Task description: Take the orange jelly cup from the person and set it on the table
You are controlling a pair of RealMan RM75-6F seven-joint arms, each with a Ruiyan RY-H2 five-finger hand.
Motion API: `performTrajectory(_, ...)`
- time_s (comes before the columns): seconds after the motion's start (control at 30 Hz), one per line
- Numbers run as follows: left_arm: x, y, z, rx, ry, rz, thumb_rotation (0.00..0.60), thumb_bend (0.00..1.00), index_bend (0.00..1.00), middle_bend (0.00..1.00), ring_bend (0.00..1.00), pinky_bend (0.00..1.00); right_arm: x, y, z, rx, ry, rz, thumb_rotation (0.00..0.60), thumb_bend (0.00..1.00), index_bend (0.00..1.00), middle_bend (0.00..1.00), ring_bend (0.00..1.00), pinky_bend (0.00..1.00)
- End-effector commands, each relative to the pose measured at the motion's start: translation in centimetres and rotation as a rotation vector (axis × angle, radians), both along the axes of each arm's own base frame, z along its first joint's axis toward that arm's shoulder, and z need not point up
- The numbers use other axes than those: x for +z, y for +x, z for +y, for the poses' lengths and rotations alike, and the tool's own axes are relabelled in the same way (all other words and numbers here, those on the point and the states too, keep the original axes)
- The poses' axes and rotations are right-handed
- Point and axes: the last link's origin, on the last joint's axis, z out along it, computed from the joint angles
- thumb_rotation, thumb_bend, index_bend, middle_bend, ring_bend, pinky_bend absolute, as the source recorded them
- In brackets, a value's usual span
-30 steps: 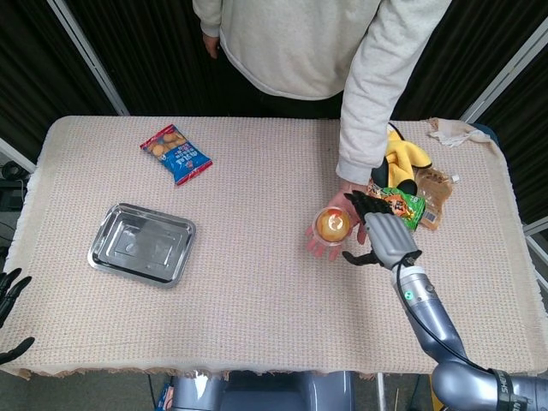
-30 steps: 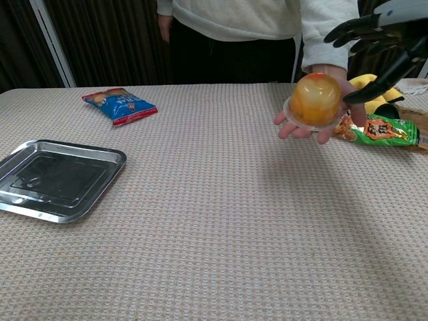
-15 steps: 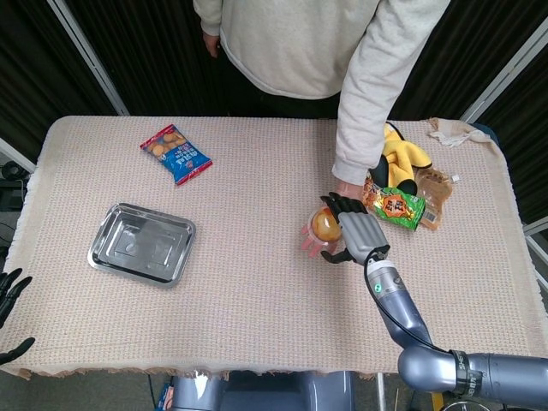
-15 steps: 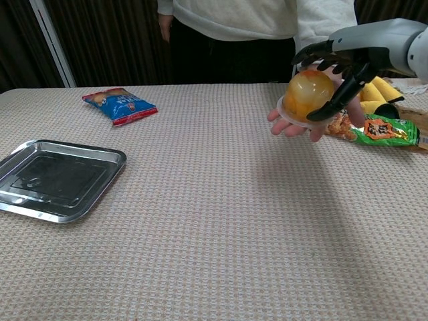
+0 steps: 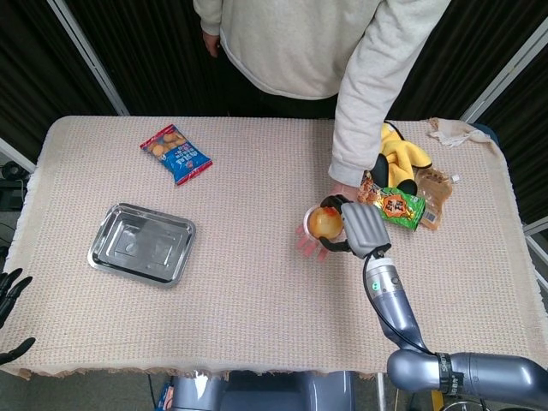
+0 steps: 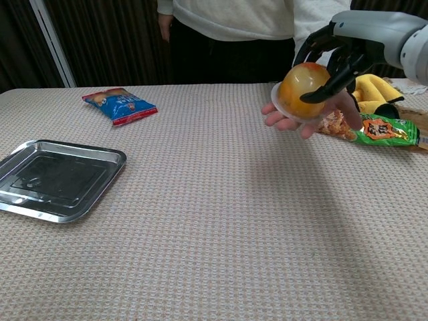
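Observation:
The orange jelly cup (image 5: 324, 223) (image 6: 302, 90) lies tilted on the person's upturned palm (image 6: 294, 122) above the table's right half. My right hand (image 5: 361, 227) (image 6: 338, 50) reaches in from the right and grips the cup, its dark fingers curled over the top and the thumb against the near side. The person's fingers (image 5: 306, 246) still support the cup from below. Only the fingertips of my left hand (image 5: 8, 300) show, at the bottom left edge of the head view; they are spread and hold nothing.
A steel tray (image 5: 141, 243) (image 6: 57, 178) lies at the left. A blue snack packet (image 5: 175, 153) (image 6: 120, 104) sits at the far left. Right of the cup lie a green snack packet (image 5: 396, 205) (image 6: 378, 128), a yellow plush toy (image 5: 402, 154) and a brown pouch (image 5: 434, 187).
My right hand moved left from beside the cup and its fingers closed around it. The person's hand and the cup drifted slightly left and up. My left hand stayed still.

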Motion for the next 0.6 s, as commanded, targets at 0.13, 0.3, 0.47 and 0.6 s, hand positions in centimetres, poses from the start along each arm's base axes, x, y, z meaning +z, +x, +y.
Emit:
performTrajectory(0.13, 0.0, 0.0, 0.0, 0.000, 0.000, -0.001, 0.600, 0.21, 0.00, 0.00, 0.00, 0.00, 1.3, 0.1, 0.7, 0.019, -0.040, -0.025, 0.600, 0.26, 0.69, 0.56, 0.51, 0.62)
performTrajectory(0.3, 0.0, 0.0, 0.0, 0.000, 0.000, -0.005, 0.600, 0.21, 0.00, 0.00, 0.00, 0.00, 3.8, -0.7, 1.8, 0.023, -0.070, -0.016, 0.600, 0.26, 0.69, 0.56, 0.51, 0.62)
performTrajectory(0.47, 0.0, 0.0, 0.0, -0.002, 0.001, -0.004, 0.600, 0.21, 0.00, 0.00, 0.00, 0.00, 6.2, -3.3, 3.5, -0.014, -0.107, 0.025, 0.600, 0.26, 0.69, 0.56, 0.51, 0.62)
performTrajectory(0.6, 0.0, 0.1, 0.0, -0.004, 0.003, 0.004, 0.600, 0.21, 0.00, 0.00, 0.00, 0.00, 7.5, -7.2, 5.8, -0.066, -0.123, 0.054, 0.600, 0.26, 0.69, 0.56, 0.51, 0.62)
